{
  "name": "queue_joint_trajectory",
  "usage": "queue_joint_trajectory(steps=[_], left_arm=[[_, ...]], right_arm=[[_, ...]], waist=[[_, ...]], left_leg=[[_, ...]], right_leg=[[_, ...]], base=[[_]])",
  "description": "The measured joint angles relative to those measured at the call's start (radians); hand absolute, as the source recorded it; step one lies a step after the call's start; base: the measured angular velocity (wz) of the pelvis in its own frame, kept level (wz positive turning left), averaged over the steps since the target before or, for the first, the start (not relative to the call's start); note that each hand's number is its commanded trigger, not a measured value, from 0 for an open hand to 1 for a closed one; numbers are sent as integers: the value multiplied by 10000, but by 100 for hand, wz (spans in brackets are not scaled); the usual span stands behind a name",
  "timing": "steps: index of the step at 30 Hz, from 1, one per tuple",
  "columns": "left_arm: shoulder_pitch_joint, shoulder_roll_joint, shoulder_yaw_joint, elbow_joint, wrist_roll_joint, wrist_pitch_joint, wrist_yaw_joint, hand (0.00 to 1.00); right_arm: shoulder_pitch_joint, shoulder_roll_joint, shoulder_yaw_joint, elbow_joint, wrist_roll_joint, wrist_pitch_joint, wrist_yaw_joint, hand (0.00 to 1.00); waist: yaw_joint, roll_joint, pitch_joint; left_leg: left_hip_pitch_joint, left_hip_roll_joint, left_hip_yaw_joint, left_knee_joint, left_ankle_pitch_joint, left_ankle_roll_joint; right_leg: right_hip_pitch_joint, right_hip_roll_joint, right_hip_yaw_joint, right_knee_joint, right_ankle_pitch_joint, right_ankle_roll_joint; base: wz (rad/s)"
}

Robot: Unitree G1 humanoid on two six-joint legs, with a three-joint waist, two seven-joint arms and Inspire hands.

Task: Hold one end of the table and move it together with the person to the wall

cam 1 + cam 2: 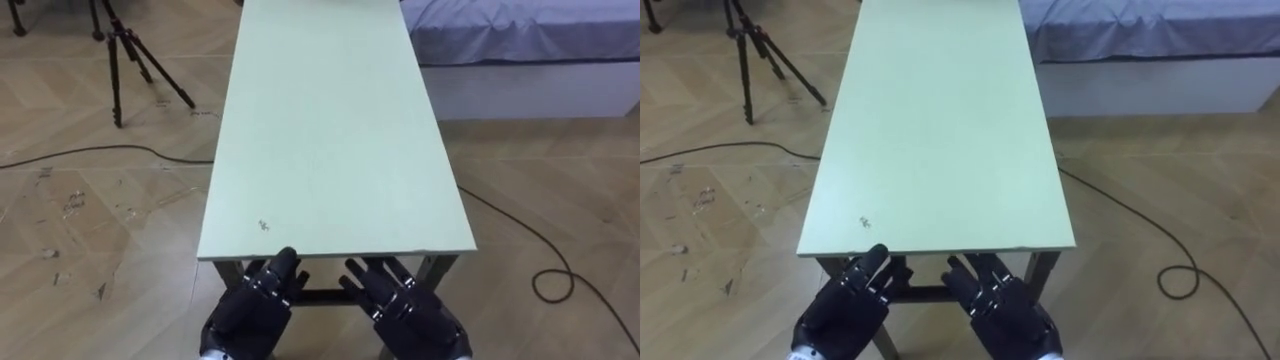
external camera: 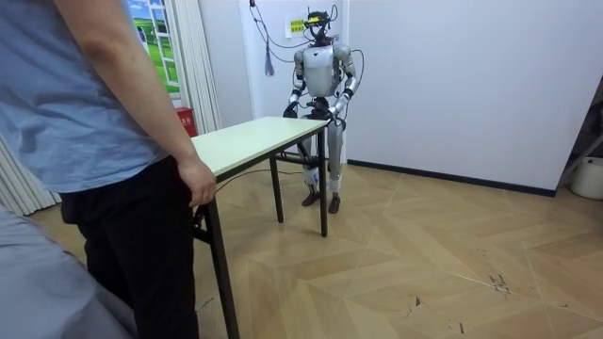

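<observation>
Reaching under table (image 1: 330, 130) edge, left hand (image 1: 250, 305), right hand (image 1: 405, 305), fingers (image 1: 283, 270) straight, tripod (image 1: 125, 50) left, bed (image 1: 520, 40) right, person (image 2: 113, 141) holding far end

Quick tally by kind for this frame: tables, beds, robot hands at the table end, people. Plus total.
table: 1
bed: 1
robot hands: 2, the left hand and the right hand, both at the table's near end
person: 1, standing at the far end with a hand at the table's edge
Total: 5
</observation>
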Motion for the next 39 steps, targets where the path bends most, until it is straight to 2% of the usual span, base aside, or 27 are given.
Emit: queue_joint_trajectory(steps=[4, 8, 9, 13, 15, 17, 26, 29, 34, 37, 39], left_arm=[[-125, 276, 299, 40, -499, 315, 11, 0], [-201, 391, 477, 276, -888, 573, 49, 0], [-205, 397, 487, 331, -889, 621, 85, 0], [-427, 393, 863, 1097, -888, 1254, 285, 0], [-495, 393, 910, 1150, -883, 1400, 399, 0], [-539, 388, 1108, 1279, -897, 1695, 403, 0], [-650, 290, 1644, 1918, -1457, 2536, 398, 0], [-650, 204, 1946, 2011, -1467, 2877, 398, 0], [-697, 60, 1995, 2123, -1480, 2962, 418, 0], [-751, -121, 2189, 2096, -1457, 3076, 423, 0], [-856, -132, 2205, 2045, -1453, 3127, 468, 0]], right_arm=[[-1, -137, 22, -53, 74, 89, 0, 0], [-63, -238, 8, -93, 128, 338, -61, 0], [-85, -240, 7, -93, 180, 394, -71, 0], [-578, -397, -119, 220, 459, 895, -243, 0], [-705, -505, -195, 233, 477, 1067, -460, 0], [-724, -464, -413, 218, 594, 1317, -671, 0], [-1087, -385, -756, 241, 1669, 1971, -1760, 0], [-1095, -290, -950, 241, 2042, 1988, -1991, 0], [-1120, -5, -1412, 241, 2477, 1974, -2388, 0], [-1121, 112, -1681, 241, 2833, 1943, -2589, 0], [-1121, 155, -1844, 241, 2842, 1912, -2692, 0]], waist=[[136, 9, -2], [300, 17, -1], [303, 19, 1], [299, 90, 19], [302, 115, 37], [300, 146, 42], [314, 149, 42], [312, 193, 22], [313, 376, -22], [401, 393, -31], [481, 392, -30]], left_leg=[[45, -1, 1, -2, 2, 0], [78, -8, -2, 6, 5, 1], [78, -8, -6, 9, 5, 1], [116, -4, -4, 64, 8, 0], [178, 2, -1, 80, 8, -1], [255, 4, -1, 70, 8, 0], [257, 5, 8, 25, 9, 5], [285, 4, 10, 47, 10, 6], [344, 4, 22, 42, 12, 5], [348, 7, 47, 45, 13, 4], [339, 6, 46, 60, 13, 5]], right_leg=[[8, -2, 22, -1, 0, 0], [23, -15, 14, -8, 0, 0], [23, -16, 14, -8, 0, 0], [59, -21, 2, -16, 0, 0], [131, -21, -5, -16, 0, 0], [217, -20, -36, -6, 0, 0], [189, -12, -26, 131, 5, -8], [180, -13, -20, 130, 5, -8], [195, -13, 21, 134, 5, -8], [182, -6, 98, 133, 5, -8], [177, -8, 110, 138, 5, -8]], base=[[0], [-1], [0], [0], [0], [0], [0], [0], [0], [-3], [-2]])
